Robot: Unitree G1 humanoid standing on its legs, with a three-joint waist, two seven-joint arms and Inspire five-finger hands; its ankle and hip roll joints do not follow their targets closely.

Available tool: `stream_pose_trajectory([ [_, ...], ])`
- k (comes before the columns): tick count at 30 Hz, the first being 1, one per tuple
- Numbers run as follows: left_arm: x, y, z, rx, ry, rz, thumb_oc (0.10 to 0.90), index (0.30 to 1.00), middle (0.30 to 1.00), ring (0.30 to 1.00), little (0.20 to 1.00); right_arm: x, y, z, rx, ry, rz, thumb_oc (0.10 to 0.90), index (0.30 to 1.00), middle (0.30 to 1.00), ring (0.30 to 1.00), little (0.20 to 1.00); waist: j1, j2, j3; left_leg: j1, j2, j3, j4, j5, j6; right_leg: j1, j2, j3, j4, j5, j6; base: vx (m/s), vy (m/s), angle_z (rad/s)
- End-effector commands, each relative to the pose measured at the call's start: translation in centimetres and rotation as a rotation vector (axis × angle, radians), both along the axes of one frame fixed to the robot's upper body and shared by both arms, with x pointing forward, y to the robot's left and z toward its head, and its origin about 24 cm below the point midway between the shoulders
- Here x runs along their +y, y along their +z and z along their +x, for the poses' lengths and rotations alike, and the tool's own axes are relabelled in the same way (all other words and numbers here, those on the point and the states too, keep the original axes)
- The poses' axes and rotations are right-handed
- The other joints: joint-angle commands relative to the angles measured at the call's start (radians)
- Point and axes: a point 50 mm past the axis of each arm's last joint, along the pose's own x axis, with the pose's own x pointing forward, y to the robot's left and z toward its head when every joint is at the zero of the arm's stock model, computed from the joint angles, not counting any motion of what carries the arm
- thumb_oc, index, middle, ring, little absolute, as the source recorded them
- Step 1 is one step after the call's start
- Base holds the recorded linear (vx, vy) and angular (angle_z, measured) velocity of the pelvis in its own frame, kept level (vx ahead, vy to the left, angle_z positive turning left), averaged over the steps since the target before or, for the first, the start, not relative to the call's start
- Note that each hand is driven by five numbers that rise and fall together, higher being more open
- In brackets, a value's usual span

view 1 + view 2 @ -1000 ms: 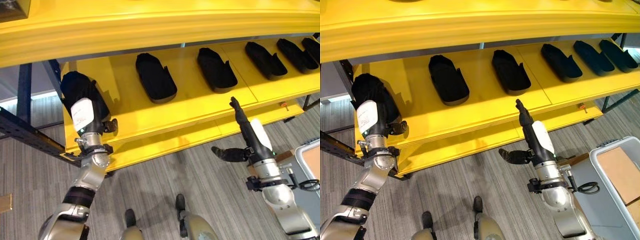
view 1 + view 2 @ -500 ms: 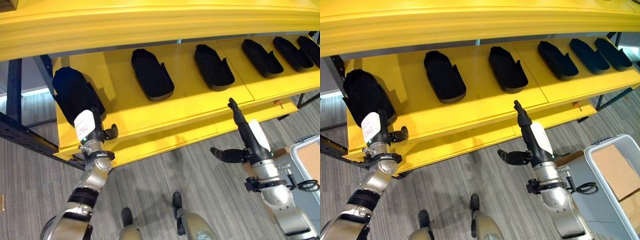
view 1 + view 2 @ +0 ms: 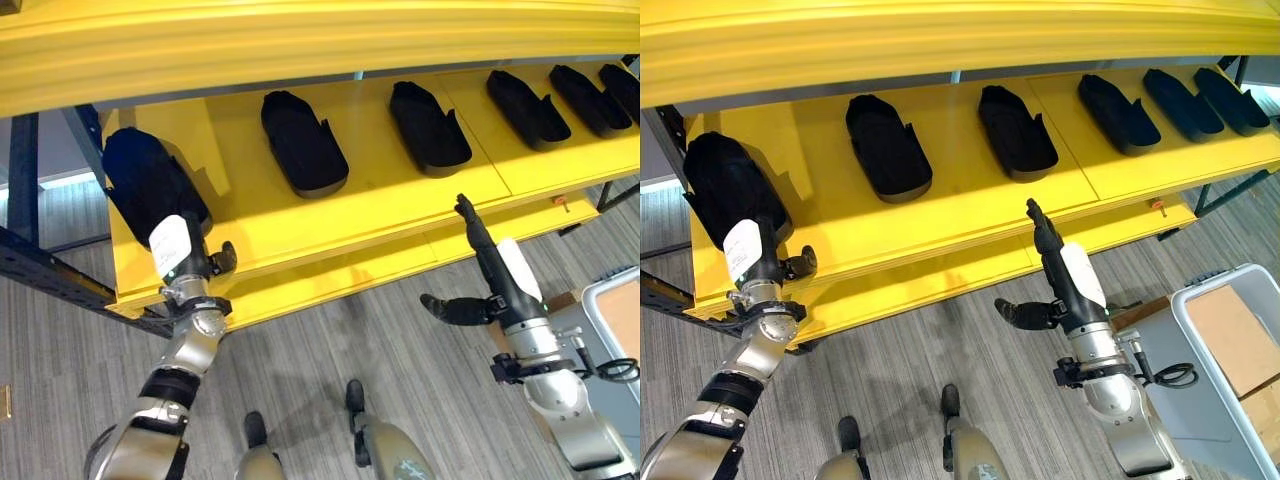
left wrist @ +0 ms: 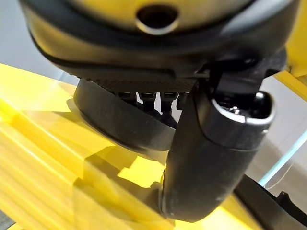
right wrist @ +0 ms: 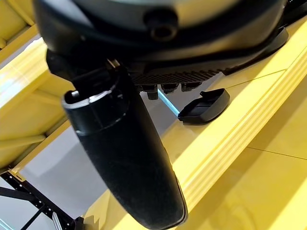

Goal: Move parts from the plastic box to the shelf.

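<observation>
A yellow shelf (image 3: 330, 225) carries several black moulded parts (image 3: 303, 145) in a row. The leftmost black part (image 3: 145, 180) lies at the shelf's left end. My left hand (image 3: 178, 250) is against its near end, with the thumb standing off to the side. The left wrist view has this part (image 4: 120, 127) resting on the yellow board past my thumb (image 4: 211, 158). My right hand (image 3: 490, 275) hangs open in front of the shelf's front edge, fingers straight and pointing at it, holding nothing. The grey plastic box (image 3: 1200, 300) stands at the lower right.
A yellow upper shelf (image 3: 300, 50) overhangs the parts. A dark metal frame (image 3: 40, 270) runs past the shelf's left end. Brown cardboard pieces (image 3: 1230, 340) lie in the box. Grey floor stretches below the shelf.
The camera has shifted a little. My left hand has moved down, so more of the leftmost part shows. The right hand keeps its pose.
</observation>
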Motion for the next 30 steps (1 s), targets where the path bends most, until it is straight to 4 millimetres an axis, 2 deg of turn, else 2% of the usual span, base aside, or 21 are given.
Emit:
stream_pose_trajectory([
  [1, 1.4, 1.3, 0.7, 0.016, -0.007, 0.118, 0.9, 1.0, 1.0, 1.0, 1.0, 1.2, 5.4, -0.3, -0.289, 0.096, 0.039, 0.9, 1.0, 1.0, 1.0, 1.0, -0.003, -0.012, -0.044, -0.084, 0.032, -0.026, 0.113, -0.007, 0.004, -0.005, -0.048, 0.023, 0.11, -0.083, 0.069, 0.0, 0.0, 0.0],
  [4, 1.7, 1.2, 0.5, 0.043, -0.03, 0.153, 0.9, 1.0, 1.0, 1.0, 1.0, 1.1, 5.5, -0.3, -0.295, 0.098, 0.045, 0.9, 1.0, 1.0, 1.0, 1.0, -0.002, -0.01, -0.043, -0.084, 0.032, -0.025, 0.114, -0.007, 0.004, -0.006, -0.048, 0.023, 0.11, -0.083, 0.07, 0.0, 0.005, -0.01],
  [7, 3.1, 1.1, 0.0, 0.099, -0.037, 0.215, 0.9, 1.0, 1.0, 1.0, 1.0, 1.1, 5.5, -0.3, -0.293, 0.104, 0.057, 0.9, 1.0, 1.0, 1.0, 1.0, 0.0, -0.003, -0.042, -0.089, 0.03, -0.023, 0.119, -0.007, 0.004, -0.011, -0.05, 0.024, 0.114, -0.082, 0.071, 0.0, 0.018, -0.04],
  [17, 4.6, 1.8, -0.3, 0.164, -0.07, 0.348, 0.9, 1.0, 1.0, 1.0, 1.0, 1.0, 5.4, -0.2, -0.288, 0.115, 0.054, 0.9, 1.0, 1.0, 1.0, 1.0, 0.002, 0.007, -0.037, -0.095, 0.029, -0.026, 0.124, -0.006, 0.006, -0.018, -0.053, 0.022, 0.125, -0.084, 0.071, 0.0, 0.0, 0.0],
  [30, 5.5, 2.5, -0.4, 0.214, -0.083, 0.443, 0.9, 1.0, 1.0, 1.0, 1.0, 0.7, 5.5, -0.4, -0.291, 0.107, 0.043, 0.9, 1.0, 1.0, 1.0, 1.0, 0.002, 0.014, -0.021, -0.109, 0.027, -0.034, 0.135, -0.006, 0.006, -0.029, -0.055, 0.018, 0.137, -0.084, 0.07, 0.0, 0.001, 0.01],
])
